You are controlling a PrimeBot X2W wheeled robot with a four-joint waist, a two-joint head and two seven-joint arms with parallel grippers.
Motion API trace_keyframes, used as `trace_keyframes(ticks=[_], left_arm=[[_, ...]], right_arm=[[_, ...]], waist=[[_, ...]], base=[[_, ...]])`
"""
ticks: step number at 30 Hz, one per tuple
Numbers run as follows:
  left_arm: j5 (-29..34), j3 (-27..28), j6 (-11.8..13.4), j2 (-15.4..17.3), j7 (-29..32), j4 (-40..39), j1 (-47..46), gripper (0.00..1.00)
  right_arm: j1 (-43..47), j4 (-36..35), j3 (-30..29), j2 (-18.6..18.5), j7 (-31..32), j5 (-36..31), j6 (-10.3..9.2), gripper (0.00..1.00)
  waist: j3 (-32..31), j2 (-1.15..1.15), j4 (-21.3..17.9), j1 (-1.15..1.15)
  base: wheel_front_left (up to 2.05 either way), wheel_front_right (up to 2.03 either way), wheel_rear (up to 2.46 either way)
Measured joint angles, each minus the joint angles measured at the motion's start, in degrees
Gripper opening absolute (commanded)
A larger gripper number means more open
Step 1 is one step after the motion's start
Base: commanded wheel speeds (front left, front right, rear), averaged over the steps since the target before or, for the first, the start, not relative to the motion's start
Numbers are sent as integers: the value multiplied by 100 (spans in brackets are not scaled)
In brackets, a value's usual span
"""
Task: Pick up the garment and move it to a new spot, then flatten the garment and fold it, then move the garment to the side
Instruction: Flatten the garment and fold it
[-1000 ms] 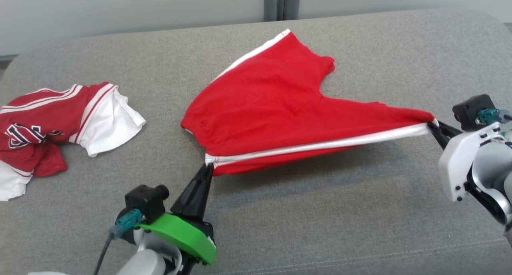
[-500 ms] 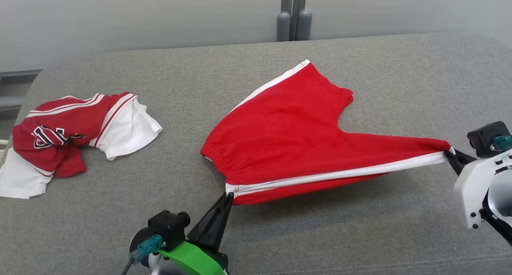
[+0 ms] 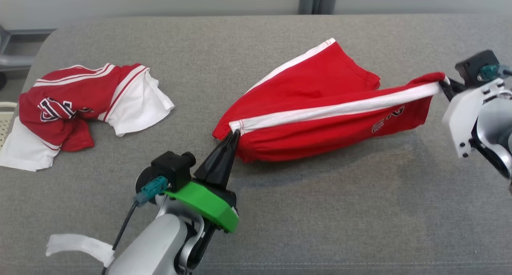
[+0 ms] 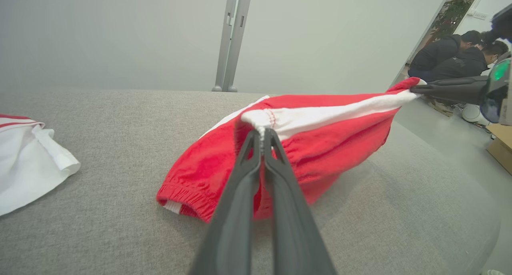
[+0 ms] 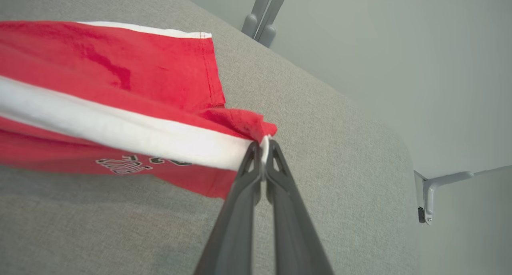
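The head camera looks down from high up at the grey counter [image 3: 320,211]. Each wrist camera sits low and close, looking across it. All three see the red shorts [image 3: 320,135].

You're looking at red shorts [image 3: 320,87] with a white side stripe, a red-and-white jersey [image 3: 72,103] at left, and a grey fabric tabletop [image 3: 320,227].

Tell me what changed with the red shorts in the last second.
The left tool and right tool lifted the white stripe of the shorts and carried it toward the far side, so the fabric hangs below it and a printed logo shows. Both grips stayed shut; the jersey stayed put.
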Motion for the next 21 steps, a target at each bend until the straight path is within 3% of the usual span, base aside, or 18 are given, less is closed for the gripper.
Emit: trace_keyframes(ticks=[9, 21], left_arm=[[107, 29, -200, -343, -103, 446, -831, 0], [145, 89, -297, -792, -194, 1120, -1601, 0]], right_arm=[[-1738, 936, 1174, -387, -189, 100, 0, 0], [-3534, 2483, 2474, -130, -500, 121, 0, 0]], waist=[[572, 0, 221, 0], [1270, 0, 617, 1]], base=[[0, 0, 0], [0, 0, 0]])
